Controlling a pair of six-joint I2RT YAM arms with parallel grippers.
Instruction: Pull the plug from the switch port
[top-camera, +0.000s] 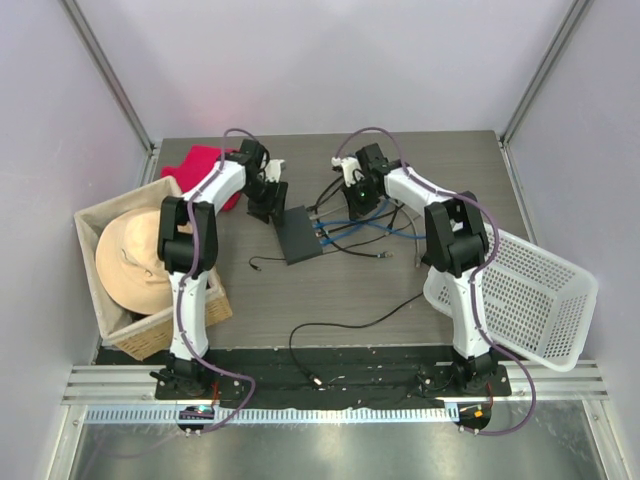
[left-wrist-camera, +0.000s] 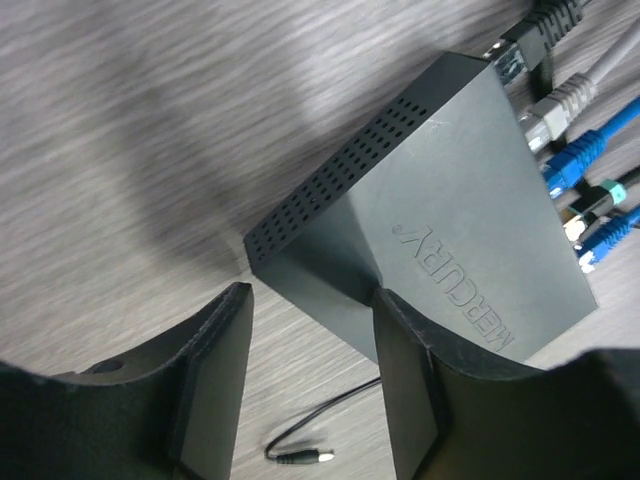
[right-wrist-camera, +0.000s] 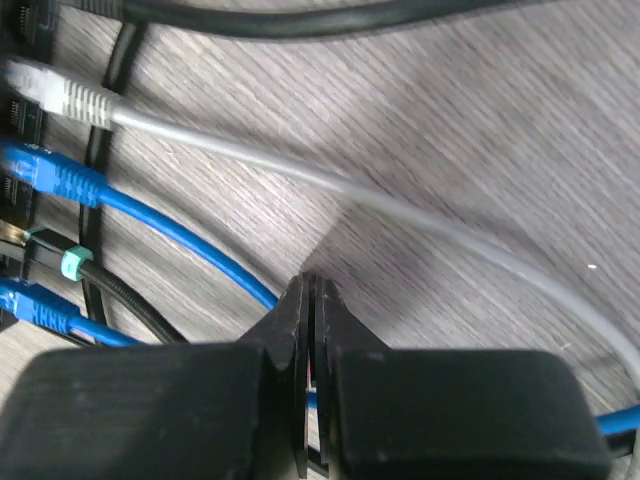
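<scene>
The switch (top-camera: 298, 232) is a flat black box lying mid-table, with several cables plugged into its right edge. In the left wrist view the switch (left-wrist-camera: 460, 220) shows "MERCURY" lettering, with black, grey and blue plugs (left-wrist-camera: 570, 160) along its far edge. My left gripper (top-camera: 266, 205) is open at the switch's left end; its near corner lies between the open fingers (left-wrist-camera: 215, 380). My right gripper (top-camera: 361, 200) hovers over the cables right of the switch. In its wrist view the jaws (right-wrist-camera: 312, 285) are shut, empty at the tip, and a blue cable (right-wrist-camera: 170, 225) runs beneath them. A grey plug (right-wrist-camera: 60, 92) and a blue plug (right-wrist-camera: 55, 175) sit in the ports.
A wicker basket (top-camera: 200, 300) holding a straw hat stands at the left, with a red cloth (top-camera: 205, 165) behind it. A white plastic basket (top-camera: 530, 295) lies tilted at the right. A loose black cable (top-camera: 340, 325) and a small barrel plug (left-wrist-camera: 300, 457) lie on the table.
</scene>
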